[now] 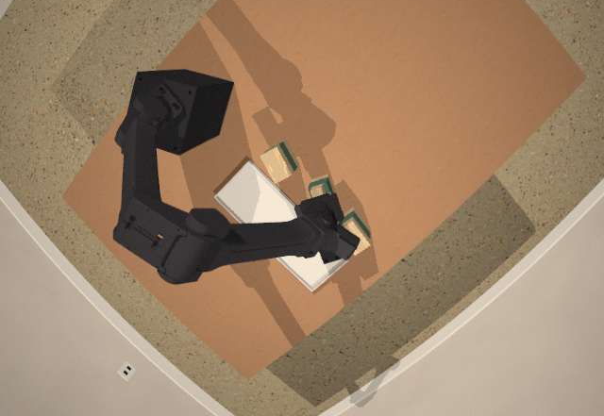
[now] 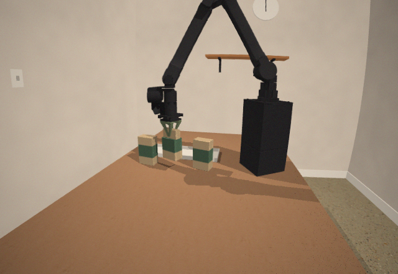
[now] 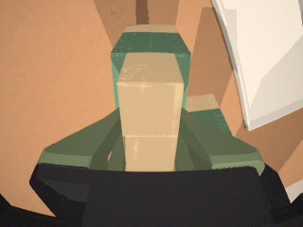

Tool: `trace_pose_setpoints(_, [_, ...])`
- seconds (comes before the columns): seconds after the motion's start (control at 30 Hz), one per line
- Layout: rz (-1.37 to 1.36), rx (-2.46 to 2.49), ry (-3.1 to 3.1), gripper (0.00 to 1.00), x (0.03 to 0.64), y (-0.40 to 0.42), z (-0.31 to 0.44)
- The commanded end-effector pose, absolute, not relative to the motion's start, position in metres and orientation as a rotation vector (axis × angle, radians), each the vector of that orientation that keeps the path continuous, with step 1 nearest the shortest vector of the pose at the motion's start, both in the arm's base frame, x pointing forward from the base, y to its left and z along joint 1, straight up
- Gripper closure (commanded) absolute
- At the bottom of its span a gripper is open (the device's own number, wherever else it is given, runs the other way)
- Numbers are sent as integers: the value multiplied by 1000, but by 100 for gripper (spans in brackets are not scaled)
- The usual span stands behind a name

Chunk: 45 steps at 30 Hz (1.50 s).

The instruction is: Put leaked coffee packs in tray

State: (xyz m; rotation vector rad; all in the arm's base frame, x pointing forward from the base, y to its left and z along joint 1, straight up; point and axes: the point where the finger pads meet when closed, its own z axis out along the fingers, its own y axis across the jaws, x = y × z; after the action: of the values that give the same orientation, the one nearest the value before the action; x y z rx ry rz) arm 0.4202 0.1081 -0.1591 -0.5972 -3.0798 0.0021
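Observation:
Three upright coffee packs, tan with a green band, are in a row beside the white tray [image 1: 253,197] [image 2: 216,151] [image 3: 265,26]. My gripper [image 1: 326,203] [image 2: 171,126] [image 3: 150,111] reaches down from above and is shut on the top of the middle pack [image 1: 319,188] [image 2: 172,145] [image 3: 151,76], its green fingers pressing the two big flat sides. That pack stays upright, lifted a little off the brown table. The left pack [image 1: 360,228] [image 2: 147,150] and the right pack [image 1: 278,161] [image 2: 203,153] stand apart from it. The tray holds nothing.
The arm's black base block [image 1: 188,109] [image 2: 265,136] stands at the table's right side, beside the tray. The tray lies just behind the row of packs. A wooden shelf [image 2: 245,56] hangs on the wall.

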Motion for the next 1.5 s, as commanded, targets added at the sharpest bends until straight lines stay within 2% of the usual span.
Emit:
trace_pose_setpoints(0.0, [-28, -621, -3111, 75, 433, 114, -142])
trace_pose_setpoints(0.8, [-33, -613, -3125, 75, 438, 90, -142])
trace_pose_setpoints(1.47, [-20, -614, -3133, 75, 459, -28, -137])
